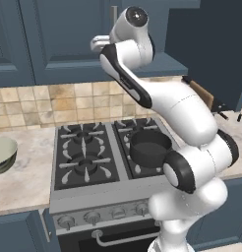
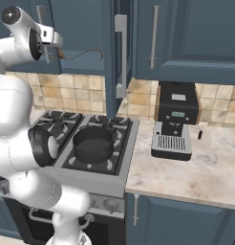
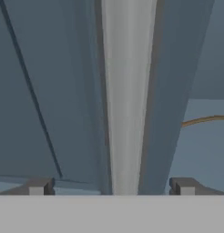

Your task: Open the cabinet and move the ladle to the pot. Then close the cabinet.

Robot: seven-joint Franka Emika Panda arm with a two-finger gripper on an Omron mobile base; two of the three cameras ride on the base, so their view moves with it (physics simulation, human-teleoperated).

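One cabinet (image 2: 120,52) door swung out; gripper (image 3: 111,186) released, straddling the other door's handle (image 3: 127,100); ladle (image 2: 83,54) unmoved inside; pot (image 2: 93,142) waits on stove (image 2: 120,158)'s right edge.

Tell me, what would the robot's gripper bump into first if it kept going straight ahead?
Probably the cabinet door's silver handle. The open gripper has it lined up between its fingertips, very close, though exact depth is hard to judge.

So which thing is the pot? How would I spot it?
Find the stove with its black burners, left of the coffee machine on the counter. The pot sits on the front right burner. It is round, dark and low-walled, unlike the pale bowl left of the stove.
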